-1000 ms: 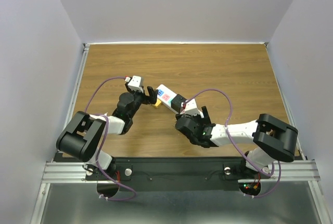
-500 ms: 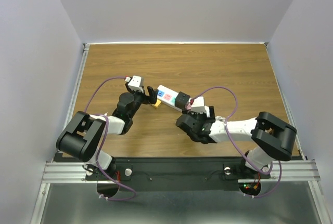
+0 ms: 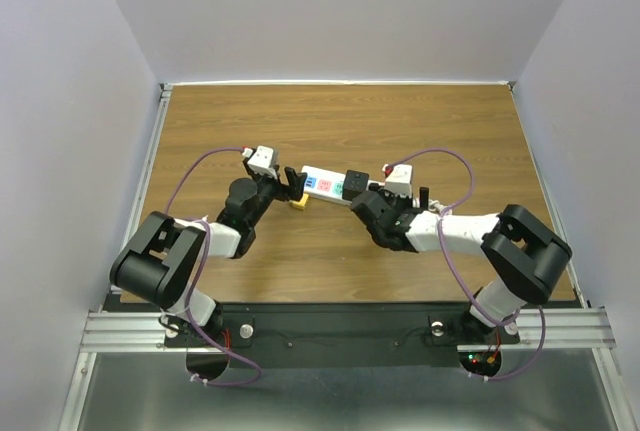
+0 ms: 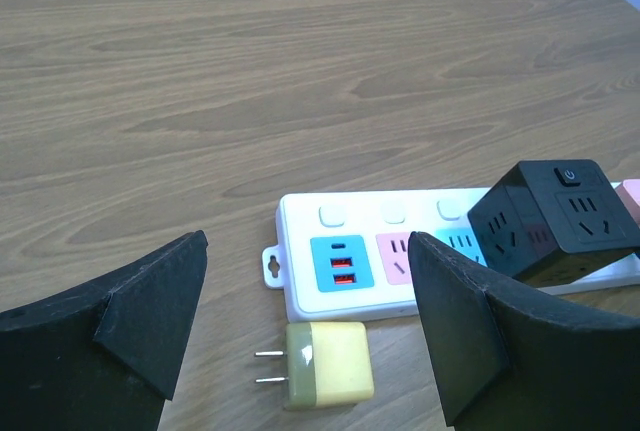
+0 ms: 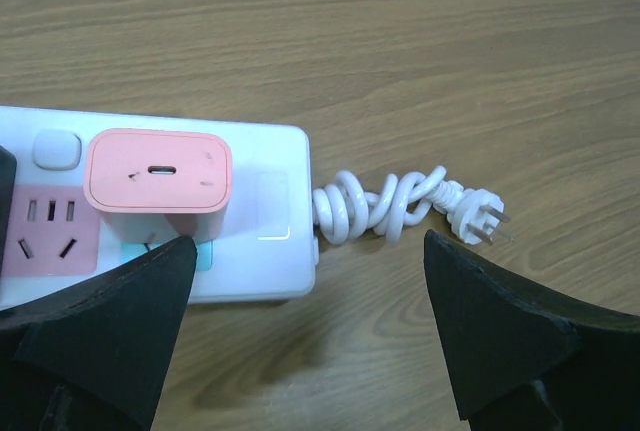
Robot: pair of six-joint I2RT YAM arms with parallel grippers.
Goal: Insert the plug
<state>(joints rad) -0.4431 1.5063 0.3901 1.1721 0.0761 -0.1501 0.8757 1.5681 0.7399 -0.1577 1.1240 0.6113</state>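
**Supervisor:** How many arms were over the desk (image 3: 420,121), and what did you have on the left?

**Operator:** Two arms. I had the left arm (image 3: 240,213) reaching toward the middle, and its left jaws were spread wide with nothing in them. Through the left wrist camera I saw one yellow plug (image 4: 328,379) lying flat on the desk in the gap ahead of them. Its two prongs (image 4: 268,367) pointed left in that view.

**Supervisor:** And where was it relative to the socket?

**Operator:** It lay just beside the near long edge of the single white power strip (image 4: 420,213), at the strip's left end under the blue panel. I could not tell whether the two touched. On that panel I counted two red USB ports (image 4: 341,270). Along the strip's far edge I counted three small buttons (image 4: 394,214).

**Supervisor:** Was anything already seated in it?

**Operator:** There were two things. One black cube adapter (image 4: 555,216) sat past the pink and blue sockets. To its right, one pink adapter (image 5: 158,183) stood upright in the strip.

**Supervisor:** And the right end?

**Operator:** One white cord (image 5: 375,203) came out of the strip's end, twisted into a short coil. It finished in one mains plug (image 5: 478,219) lying on the wood. I could not count its pins. The right jaws on the right arm (image 3: 445,231) were released too. They were set wide apart, gripped nothing, and pointed at that end of the strip.
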